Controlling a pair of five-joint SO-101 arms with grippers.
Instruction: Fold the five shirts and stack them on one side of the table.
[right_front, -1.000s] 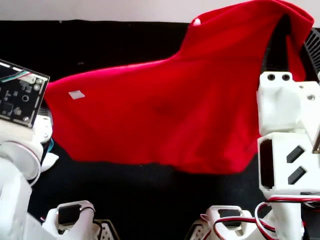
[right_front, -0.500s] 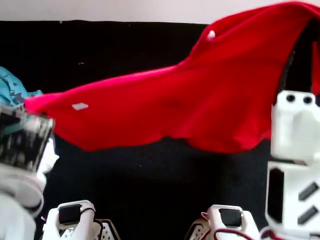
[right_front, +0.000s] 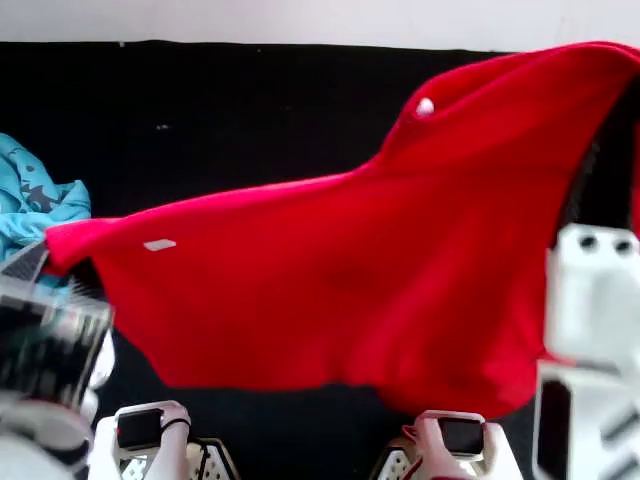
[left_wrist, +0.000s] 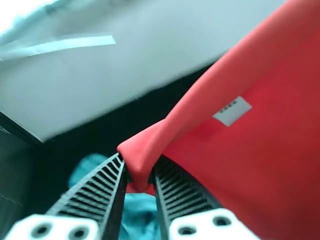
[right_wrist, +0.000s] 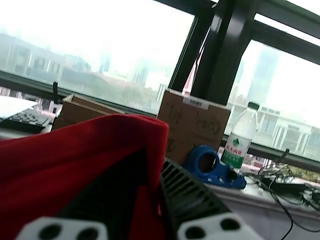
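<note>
Clamping red shirt (right_front: 330, 290), left gripper (left_wrist: 139, 167) & right gripper (right_wrist: 152, 165) both, right wrist view adds bottle (right_wrist: 240, 135).

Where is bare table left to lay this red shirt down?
Bare black table shows along the far edge, from the teal shirt across to the raised red shirt. A smaller patch lies between the arm bases, below its hem. The left side is crowded: teal shirt, plus the left gripper pinching the red corner.

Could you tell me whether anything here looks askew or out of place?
The red shirt hangs slanted between the left gripper and right gripper, its right-hand end seemingly raised higher. A teal shirt lies crumpled, unfolded, by the table's left edge.
</note>
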